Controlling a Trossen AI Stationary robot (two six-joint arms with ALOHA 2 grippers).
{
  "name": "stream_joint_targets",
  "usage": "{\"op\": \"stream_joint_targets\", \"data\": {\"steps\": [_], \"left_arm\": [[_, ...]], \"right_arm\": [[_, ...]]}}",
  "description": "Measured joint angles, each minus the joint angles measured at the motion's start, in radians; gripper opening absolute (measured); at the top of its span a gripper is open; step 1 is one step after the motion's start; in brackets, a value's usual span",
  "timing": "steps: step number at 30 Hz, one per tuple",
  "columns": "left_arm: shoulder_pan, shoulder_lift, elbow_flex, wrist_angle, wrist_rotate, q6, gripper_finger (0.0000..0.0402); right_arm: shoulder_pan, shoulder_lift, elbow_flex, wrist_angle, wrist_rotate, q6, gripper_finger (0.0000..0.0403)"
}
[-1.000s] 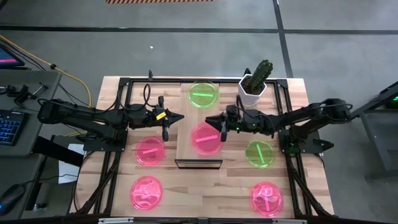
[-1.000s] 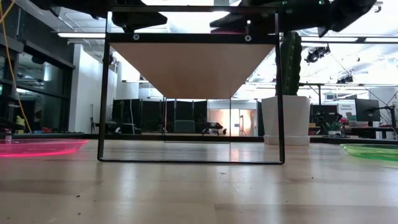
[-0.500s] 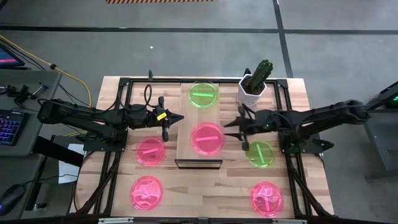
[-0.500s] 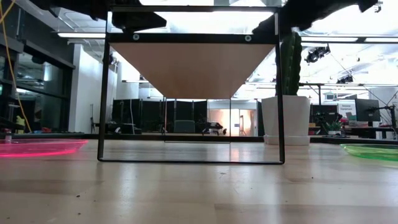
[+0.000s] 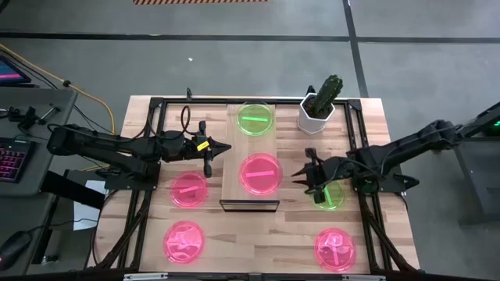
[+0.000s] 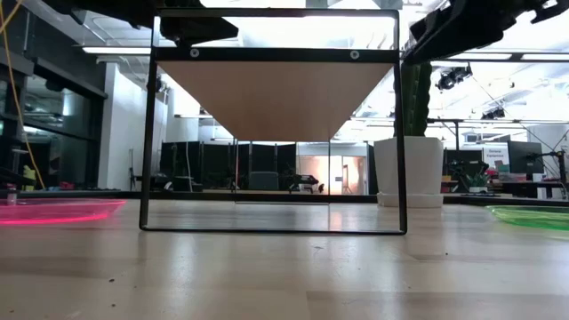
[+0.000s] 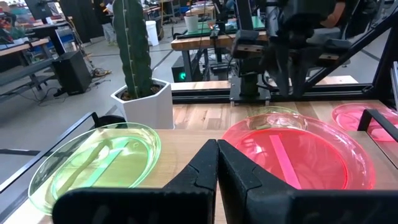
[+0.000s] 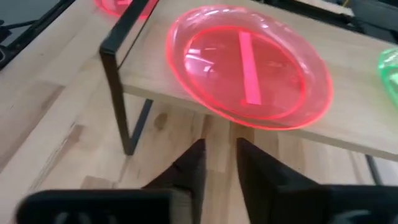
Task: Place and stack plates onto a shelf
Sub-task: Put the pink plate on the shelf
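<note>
Landmark: the shelf (image 5: 250, 160), a wood plank on a dark frame at mid-worktop (image 5: 258, 242). Nearest, two pink plates (image 5: 184, 241) (image 5: 335, 248) lie on the worktop in front of it. Beside it sit a pink plate (image 5: 188, 190) left and a green plate (image 5: 331, 195) right. The right gripper (image 5: 301, 175) hovers just right of the shelf, jaws slightly parted, empty. The left gripper (image 5: 223, 149) waits at the shelf's left edge, jaws clenched, empty. On the shelf: a pink plate (image 5: 260, 173), then a green plate (image 5: 255, 119) at the far end.

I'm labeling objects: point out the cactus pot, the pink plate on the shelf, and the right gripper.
cactus pot (image 5: 316, 115): high view, white rim.
pink plate on the shelf (image 5: 260, 173): high view, centre bar.
right gripper (image 5: 300, 175): high view, between fingertips.
</note>
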Motion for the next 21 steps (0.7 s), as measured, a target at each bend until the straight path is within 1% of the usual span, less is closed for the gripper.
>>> {"op": "stream_joint_targets", "data": {"steps": [3, 4, 6, 10, 15, 21], "left_arm": [[0.0, 0.0, 0.0, 0.0, 0.0, 0.0, 0.0], [0.0, 0.0, 0.0, 0.0, 0.0, 0.0, 0.0], [0.0, 0.0, 0.0, 0.0, 0.0, 0.0, 0.0], [0.0, 0.0, 0.0, 0.01, 0.0, 0.0, 0.0], [0.0, 0.0, 0.0, 0.017, 0.0, 0.001, 0.0], [0.0, 0.0, 0.0, 0.017, 0.0, 0.0, 0.0]], "right_arm": [[0.011, 0.014, 0.0, 0.0, 0.002, 0.027, 0.0015], [0.012, 0.019, 0.0, 0.0, 0.002, 0.035, 0.0008], [0.01, 0.036, 0.0, 0.002, 0.013, 0.051, 0.0007], [-0.009, 0.094, 0.0, 0.024, 0.083, 0.063, 0.0003], [-0.027, 0.135, -0.001, 0.101, 0.087, 0.063, 0.0003], [-0.037, 0.137, -0.001, 0.124, 0.106, 0.062, 0.0001]]}}
